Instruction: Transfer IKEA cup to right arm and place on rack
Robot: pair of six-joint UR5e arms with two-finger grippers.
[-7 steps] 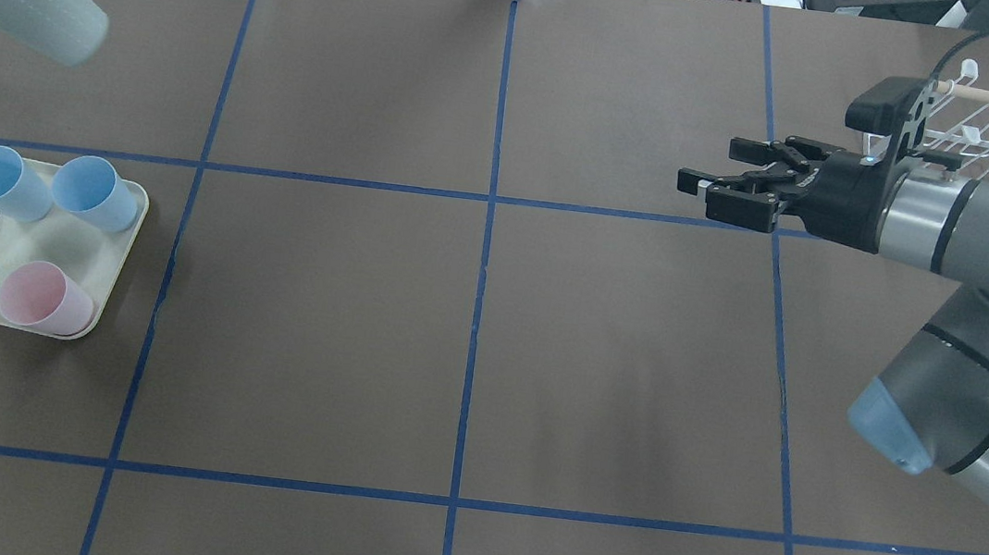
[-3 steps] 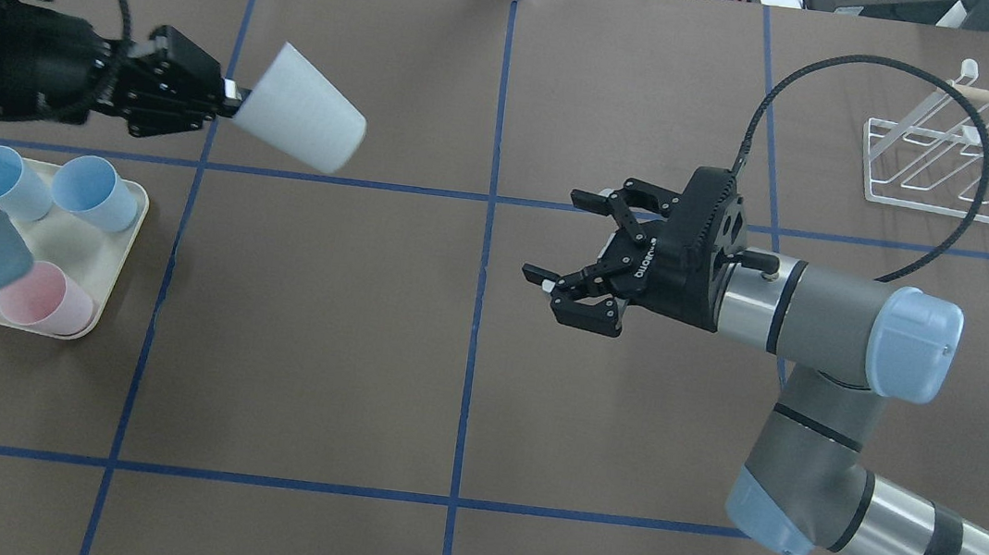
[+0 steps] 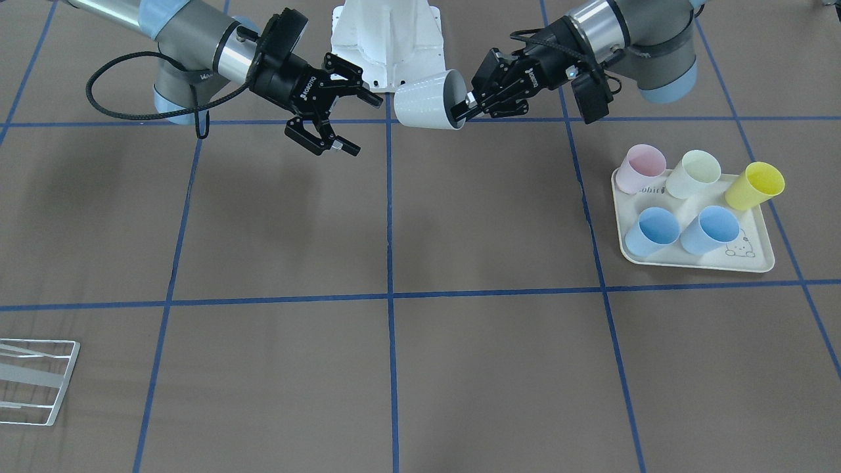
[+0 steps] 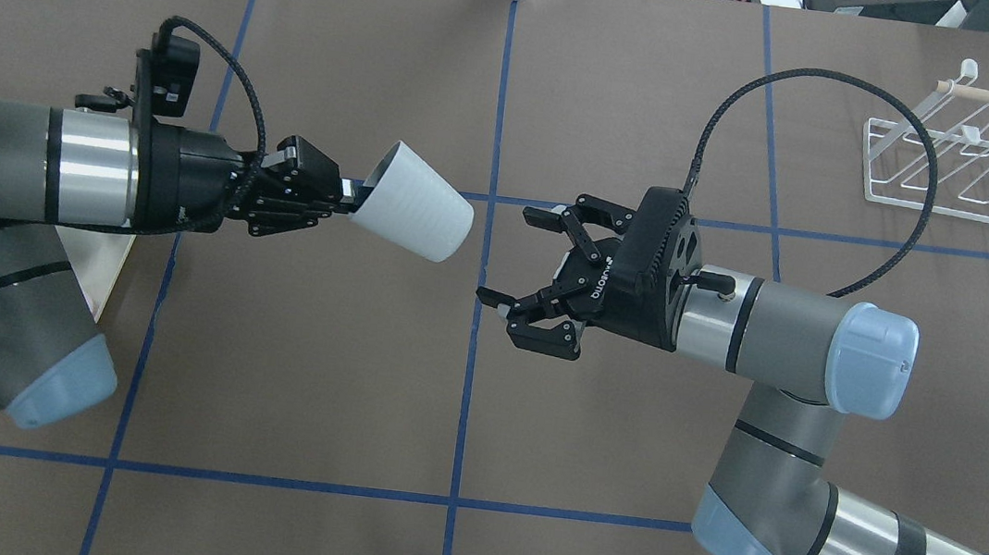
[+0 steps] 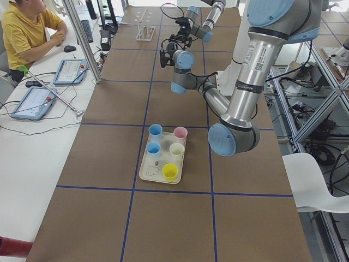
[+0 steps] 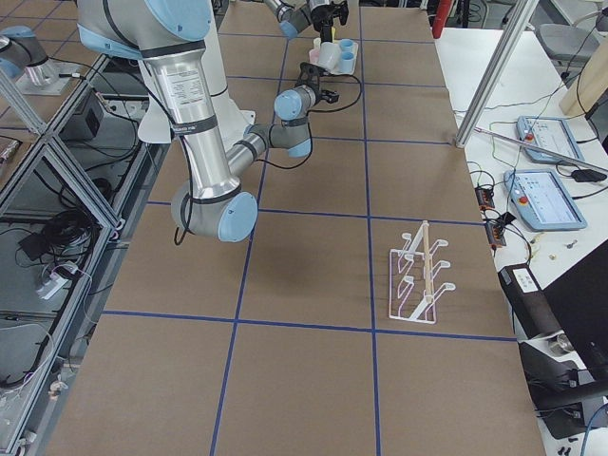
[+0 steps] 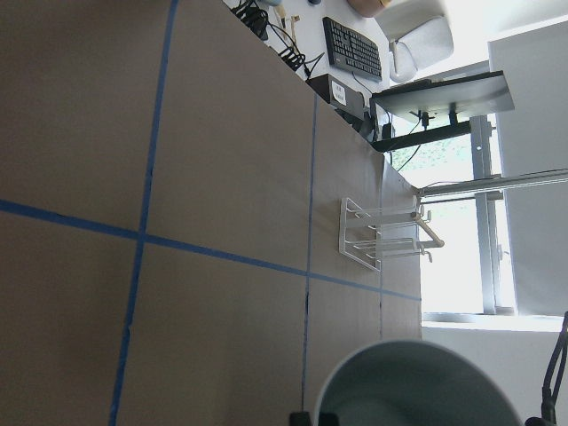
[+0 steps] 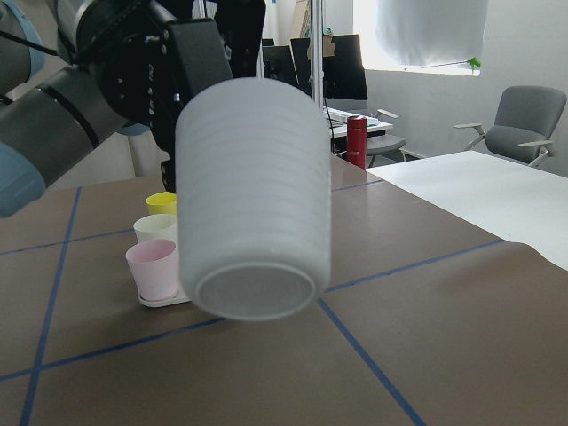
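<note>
- Holding the white IKEA cup (image 4: 413,212) in the air over the middle of the worktop, my left jaws pinch its rim, one finger inside the mouth. They sit at the end of my left arm (image 4: 88,166), and the cup's base points across at my other side.
- My right jaws are spread wide just beside that base, touching nothing, on my right arm (image 4: 786,334).
- I judge the pick-up done. The hand-over grasp, my left jaws' release and the carry to the rack (image 4: 944,170), well apart at the far right corner, are all left.
- The worktop (image 4: 307,368) is brown paper squared off with blue tape. A cream tray (image 3: 696,265) on my left holds five pastel cups.
- Around it are a side desk with tablets, a seated person (image 5: 24,33), monitors and an office chair (image 8: 524,120).
</note>
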